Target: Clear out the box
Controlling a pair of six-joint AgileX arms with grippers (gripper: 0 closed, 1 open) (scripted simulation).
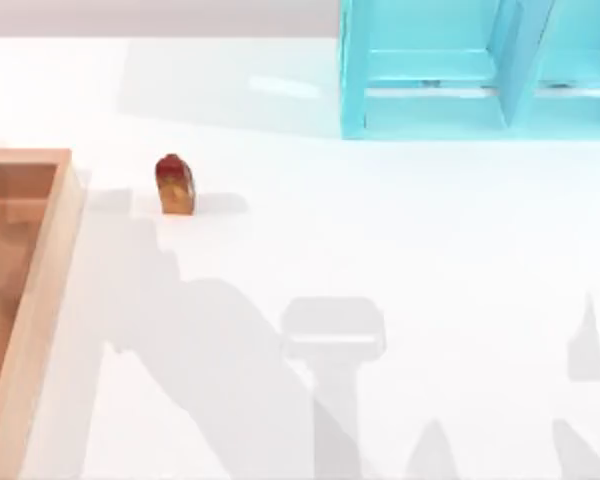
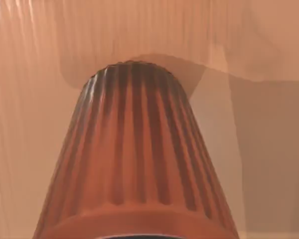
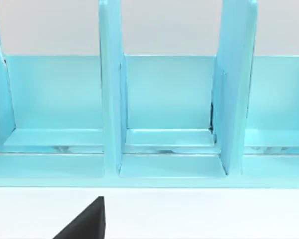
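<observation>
Box (image 1: 42, 270) is sitting at the 9 o'clock edge of the bench (image 1: 380, 250), running off the left of the top view. Its pale rim is showing; the orange-brown floor inside is lying in shade.

Left wrist view is looking close onto a ribbed orange-brown cone (image 2: 134, 159), fluted along its length, narrow end pointing away from the camera, wide flanged end nearest. It is resting over the same orange-brown floor (image 2: 30, 74), so it is probably the thing being cleared out. Long axis is running along the camera's line of sight.

Handling, as a judgement: cone is looking rigid and light, likely moulded; the ribs should be giving grip, but the taper is inviting slip toward the narrow end. Best hold would be across the body near the flange, squeezing square to the long axis.

Left jaws: cannot tell whether they are released or clenched. Right jaws: likewise cannot tell; a dark wedge (image 3: 84, 221) is showing low in the right wrist view, facing a turquoise shelf (image 3: 164, 114).

That shelf (image 1: 460, 70) is standing at 1 o'clock on the bench. A small red-brown block (image 1: 175, 185) is standing upright just outside the box, at about 10 o'clock.
</observation>
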